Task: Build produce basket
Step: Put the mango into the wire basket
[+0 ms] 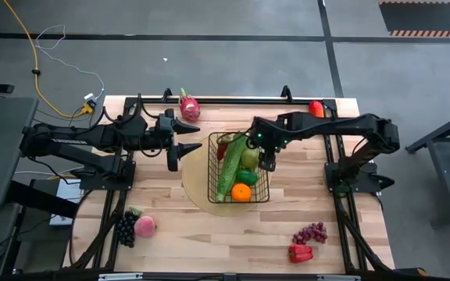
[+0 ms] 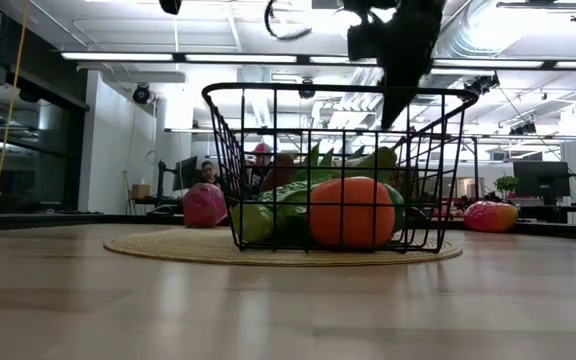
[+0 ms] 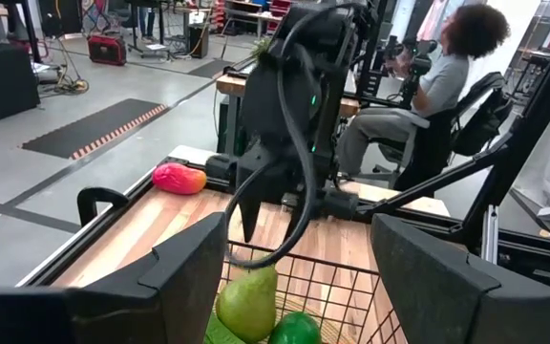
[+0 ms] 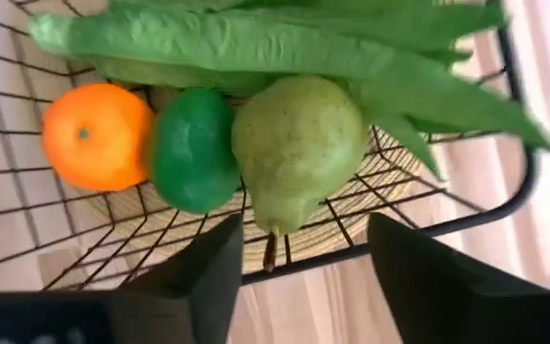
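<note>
The black wire basket (image 1: pixel 210 181) stands mid-table on a round tan disc (image 1: pixel 195 184). Inside lie long green pods (image 4: pixel 256 43), an orange (image 4: pixel 96 136), a round green fruit (image 4: pixel 192 148) and a green pear (image 4: pixel 299 143), which lies on the basket's floor by its right wall. My right gripper (image 4: pixel 304 234) hangs open over the basket's right side, pointing steeply down, its fingers (image 1: pixel 268 162) just above the pear's stem end. My left gripper (image 1: pixel 184 142) is open in the air left of the basket, pointing level at it with nothing between its fingers.
Loose produce lies around the table: a pink dragon fruit (image 1: pixel 188 105) at the far edge, a red-orange fruit (image 1: pixel 316 108) far right, dark grapes (image 1: pixel 124 228) and a peach (image 1: pixel 144 226) near left, red grapes (image 1: pixel 310 232) and a red pepper (image 1: pixel 301 253) near right. A person sits beyond the table (image 3: pixel 437 86).
</note>
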Robot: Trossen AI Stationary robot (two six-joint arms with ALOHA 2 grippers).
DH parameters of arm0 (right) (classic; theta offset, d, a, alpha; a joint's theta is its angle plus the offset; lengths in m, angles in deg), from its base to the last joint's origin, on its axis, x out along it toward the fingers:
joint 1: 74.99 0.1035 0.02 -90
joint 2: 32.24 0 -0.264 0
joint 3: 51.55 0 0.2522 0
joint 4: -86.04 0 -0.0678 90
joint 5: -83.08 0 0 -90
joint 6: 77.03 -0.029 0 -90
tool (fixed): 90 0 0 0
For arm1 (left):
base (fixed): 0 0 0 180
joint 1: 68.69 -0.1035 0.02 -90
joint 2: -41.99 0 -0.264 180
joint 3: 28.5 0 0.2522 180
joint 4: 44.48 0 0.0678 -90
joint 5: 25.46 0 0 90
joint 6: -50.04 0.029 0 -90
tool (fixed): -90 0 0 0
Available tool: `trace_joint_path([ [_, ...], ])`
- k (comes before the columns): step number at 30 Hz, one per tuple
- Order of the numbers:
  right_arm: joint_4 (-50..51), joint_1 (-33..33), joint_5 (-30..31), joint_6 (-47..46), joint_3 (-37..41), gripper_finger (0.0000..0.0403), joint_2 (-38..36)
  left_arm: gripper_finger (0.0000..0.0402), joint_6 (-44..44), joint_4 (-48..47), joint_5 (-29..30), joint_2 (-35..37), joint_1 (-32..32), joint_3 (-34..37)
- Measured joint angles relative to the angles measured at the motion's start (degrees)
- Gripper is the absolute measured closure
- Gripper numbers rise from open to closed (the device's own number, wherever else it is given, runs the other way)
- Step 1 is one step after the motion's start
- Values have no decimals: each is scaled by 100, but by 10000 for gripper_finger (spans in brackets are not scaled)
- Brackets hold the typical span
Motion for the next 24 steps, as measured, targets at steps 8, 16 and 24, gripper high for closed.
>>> trace_joint_path([
  [8,613,-39,4,159,-750,147,-357,149,0,-8,0,7,0,0],
  [16,-1414,-33,-57,-768,1048,147,-2143,149,-248,-395,106,282,2,2],
  [24,-5667,247,221,-1605,2976,146,-3565,149,-454,-348,245,382,1,2],
])
